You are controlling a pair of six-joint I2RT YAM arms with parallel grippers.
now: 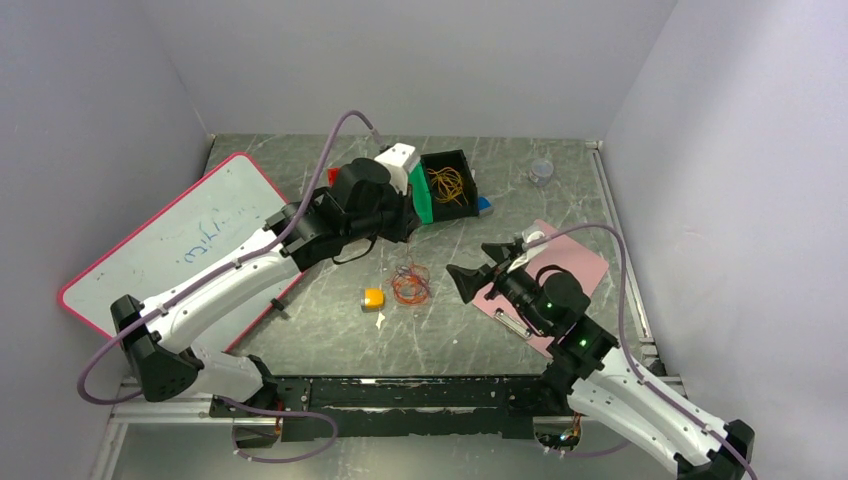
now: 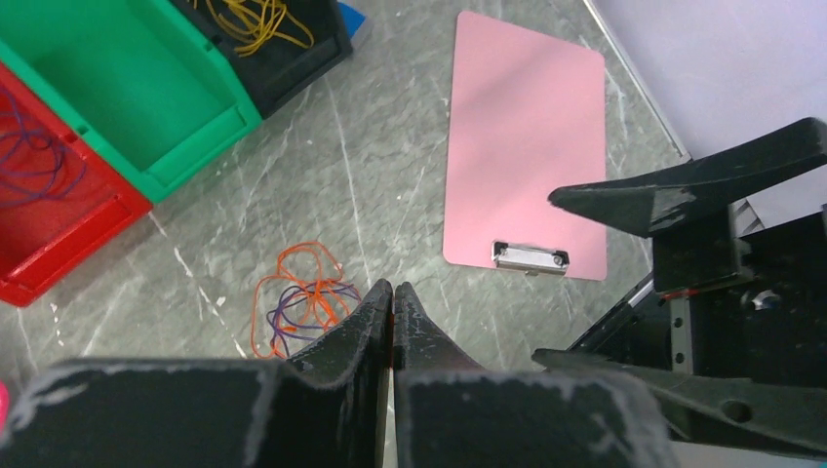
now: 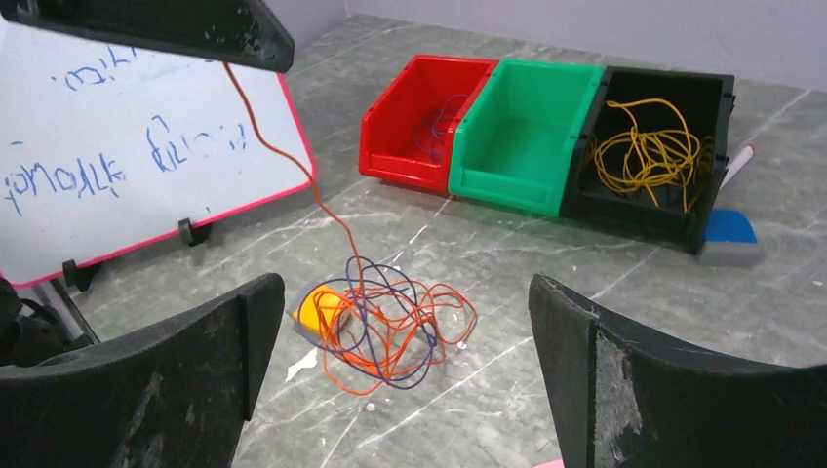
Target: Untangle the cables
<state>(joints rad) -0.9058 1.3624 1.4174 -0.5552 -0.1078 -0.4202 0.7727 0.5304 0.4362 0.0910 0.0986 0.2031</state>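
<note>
- Now my left gripper (image 2: 392,289) pinches one orange strand (image 3: 293,161) rising from the cables (image 3: 390,327), heaped near the green bin (image 3: 517,146).
- My right gripper (image 3: 402,288), spread wide, should pin the heap while I lift slowly.

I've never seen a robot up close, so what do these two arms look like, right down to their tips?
The left arm and right arm have white shells with black joints. A thick mauve hose loops along each. Small green lights glow on the right arm. The left end effector and right end effector each have two black, tapered fingers, visibly scuffed.
</note>
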